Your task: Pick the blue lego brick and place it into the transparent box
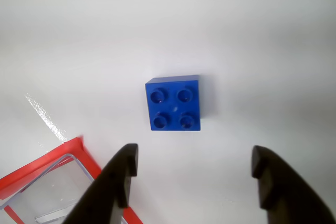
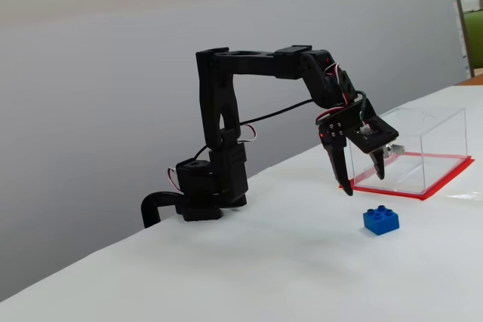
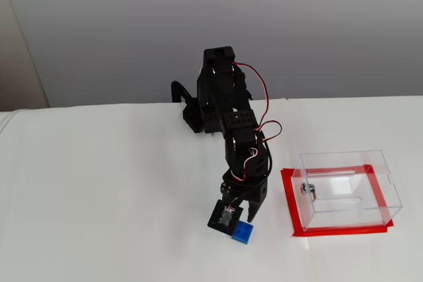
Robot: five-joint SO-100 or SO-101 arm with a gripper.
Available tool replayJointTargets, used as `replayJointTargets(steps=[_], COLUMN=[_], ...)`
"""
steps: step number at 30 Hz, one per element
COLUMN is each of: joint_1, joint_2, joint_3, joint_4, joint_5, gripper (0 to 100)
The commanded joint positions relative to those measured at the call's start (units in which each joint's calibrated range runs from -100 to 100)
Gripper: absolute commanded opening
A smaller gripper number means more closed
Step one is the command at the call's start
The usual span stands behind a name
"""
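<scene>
Nearby, transparent box, clear of blue lego brick

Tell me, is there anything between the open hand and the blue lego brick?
No. In the wrist view only bare white table lies between the hand and the blue lego brick.
</scene>
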Motion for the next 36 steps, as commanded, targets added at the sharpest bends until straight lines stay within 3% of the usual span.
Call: replayJointTargets(steps=[1, 36], joint_1=[1.5, -2.86], joint_2=[-0.33, 17.58], joint_3=[-3.64, -17.2], joint_4=[0.15, 0.15], joint_5=[-0.56, -2.44], gripper=[31, 31])
